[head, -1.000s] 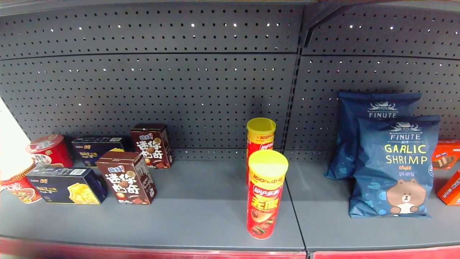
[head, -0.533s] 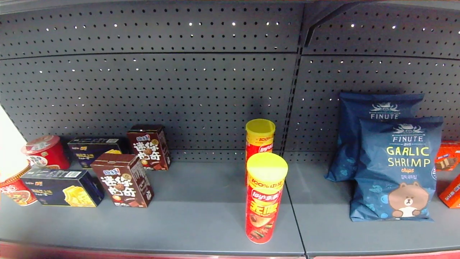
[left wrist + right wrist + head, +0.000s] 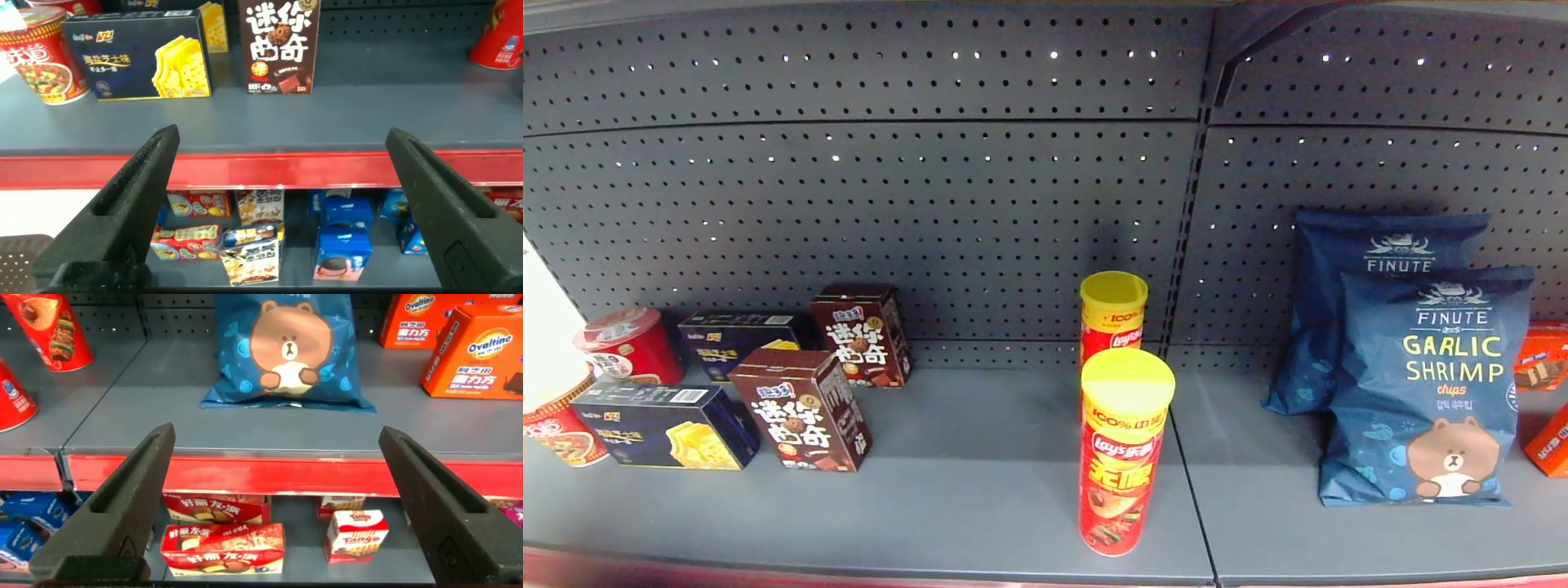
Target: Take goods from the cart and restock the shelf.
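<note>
Hovering just off the red front edge of the shelf (image 3: 980, 498), the left gripper (image 3: 278, 139) and the right gripper (image 3: 275, 434) both have their fingers spread wide with nothing between them, so no item is in hand yet. On the shelf the goods stand two deep with labels turned outward, probably to face shoppers. Two red chip cans (image 3: 1125, 453) with yellow lids stand one behind the other, the front one near the middle of the front edge. Two blue snack bags (image 3: 1425, 392) lean upright toward the right end, the front one showing a cartoon bear and yellow lettering. Brown boxes (image 3: 805, 408) with white characters and dark blue boxes (image 3: 666, 416) sit toward the left end, with red cups (image 3: 629, 347) at the left edge. The bare stretch between boxes and cans looks the likeliest gap to fill
</note>
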